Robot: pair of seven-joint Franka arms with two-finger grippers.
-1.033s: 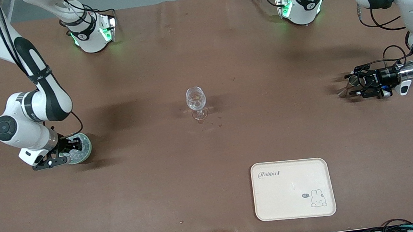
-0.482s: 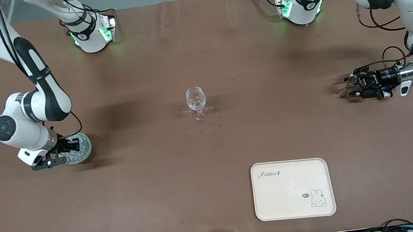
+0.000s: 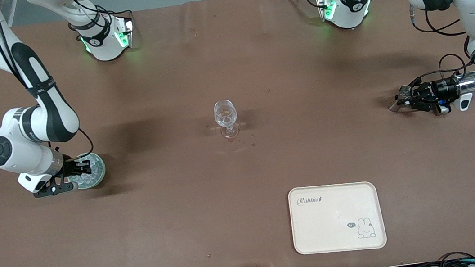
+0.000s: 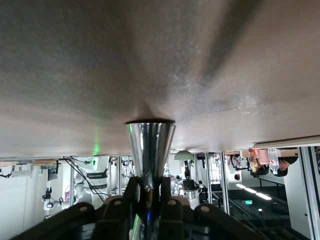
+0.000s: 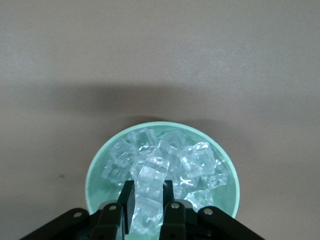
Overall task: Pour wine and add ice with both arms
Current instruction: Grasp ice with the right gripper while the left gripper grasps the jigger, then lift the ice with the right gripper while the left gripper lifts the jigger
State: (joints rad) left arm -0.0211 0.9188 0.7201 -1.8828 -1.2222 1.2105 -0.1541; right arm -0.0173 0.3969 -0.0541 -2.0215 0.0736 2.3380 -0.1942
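A clear wine glass (image 3: 225, 114) stands upright mid-table. No wine shows in any view. At the right arm's end, a pale green bowl (image 3: 96, 169) holds several ice (image 5: 192, 160) chunks. My right gripper (image 3: 80, 169) reaches into the bowl (image 5: 95, 170), and the right gripper (image 5: 148, 192) is shut on one ice chunk (image 5: 150, 185). At the left arm's end, my left gripper (image 3: 406, 98) lies level, low over the table. The left gripper (image 4: 149, 187) is shut on the narrow waist of a shiny conical metal cup (image 4: 150, 142), whose mouth faces the tabletop.
A cream tray (image 3: 329, 213) with a rabbit drawing lies near the front edge, nearer to the camera than the glass. Both arm bases (image 3: 103, 36) stand along the table's back edge. Brown tabletop stretches between the bowl, the glass and the metal cup (image 3: 402, 92).
The left gripper's fingers have closed onto the metal cup. The right gripper has closed on an ice chunk in the bowl, and the right arm has shifted slightly toward its end of the table.
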